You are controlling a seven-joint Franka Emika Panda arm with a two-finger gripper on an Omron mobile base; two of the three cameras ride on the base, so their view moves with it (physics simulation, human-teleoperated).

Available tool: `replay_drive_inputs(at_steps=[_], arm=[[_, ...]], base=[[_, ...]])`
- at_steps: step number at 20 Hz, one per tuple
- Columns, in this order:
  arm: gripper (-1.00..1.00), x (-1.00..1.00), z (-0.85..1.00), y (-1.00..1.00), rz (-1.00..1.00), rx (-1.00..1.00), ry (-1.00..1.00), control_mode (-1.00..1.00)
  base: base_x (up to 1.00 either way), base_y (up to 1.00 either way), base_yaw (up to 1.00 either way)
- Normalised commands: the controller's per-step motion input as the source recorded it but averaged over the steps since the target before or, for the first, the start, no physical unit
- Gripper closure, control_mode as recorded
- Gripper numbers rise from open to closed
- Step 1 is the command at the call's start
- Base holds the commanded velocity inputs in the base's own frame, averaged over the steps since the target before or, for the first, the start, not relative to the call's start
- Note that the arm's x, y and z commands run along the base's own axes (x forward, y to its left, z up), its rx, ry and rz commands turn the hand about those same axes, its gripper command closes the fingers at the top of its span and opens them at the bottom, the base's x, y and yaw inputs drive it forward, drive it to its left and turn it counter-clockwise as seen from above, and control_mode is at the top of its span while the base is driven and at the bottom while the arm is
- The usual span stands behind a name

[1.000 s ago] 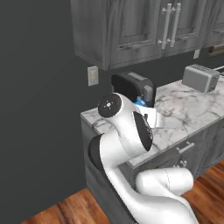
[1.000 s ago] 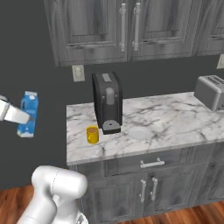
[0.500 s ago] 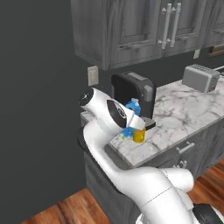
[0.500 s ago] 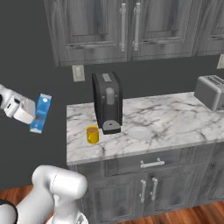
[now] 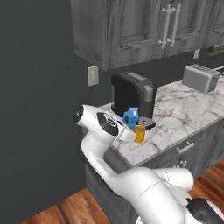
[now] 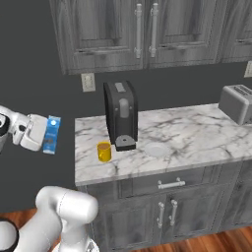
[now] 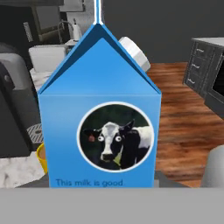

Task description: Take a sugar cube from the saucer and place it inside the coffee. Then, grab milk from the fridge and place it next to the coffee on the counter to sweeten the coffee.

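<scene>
Gripper: the gripper (image 6: 43, 138) is clamped on the milk (image 6: 50, 135), jaws part-way apart at the carton's width; it hangs in the air off the left end of the counter (image 6: 197, 133), clear of the marble.
Milk: a blue gable-top carton, held nearly upright with a slight lean in the right base view. In the hand view the milk (image 7: 99, 118) faces the camera: round cow picture, white cap on the roof slope, printed line along the bottom.
Milk, left base view: the milk (image 5: 130, 118) shows just past the white wrist, in front of the coffee machine (image 5: 131, 94).
Coffee: the yellow mug (image 6: 104, 151) stands on the counter near its left front edge, just left of the coffee machine's (image 6: 121, 114) base, apart from the carton. In the hand view, its yellow rim (image 7: 40, 158) peeks out at the carton's lower left.
Saucer: the saucer (image 6: 156, 149) lies flat on the marble to the right of the machine.
Toaster: the toaster (image 6: 237, 103) sits at the far right of the counter.
</scene>
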Motion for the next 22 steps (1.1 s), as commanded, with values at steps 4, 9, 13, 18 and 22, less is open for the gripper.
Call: replay_drive_inputs(at_steps=[4, 9, 13, 18, 22], arm=[[1.00, 0.64, -0.27, -0.18, -0.13, 0.00, 0.00, -1.00], [1.00, 0.57, -0.17, -0.09, -0.12, 0.00, -0.05, -1.00], [1.00, 0.52, -0.53, 0.00, -0.10, -0.09, 0.00, -1.00], [1.00, 0.51, -0.47, 0.00, -0.12, -0.11, -0.02, -1.00], [1.00, 0.47, -0.09, 0.00, -0.15, -0.05, -0.01, -1.00]], base=[[0.00, 0.00, 0.00], [0.00, 0.00, 0.00], [0.00, 0.00, 0.00], [0.00, 0.00, 0.00], [0.00, 0.00, 0.00]])
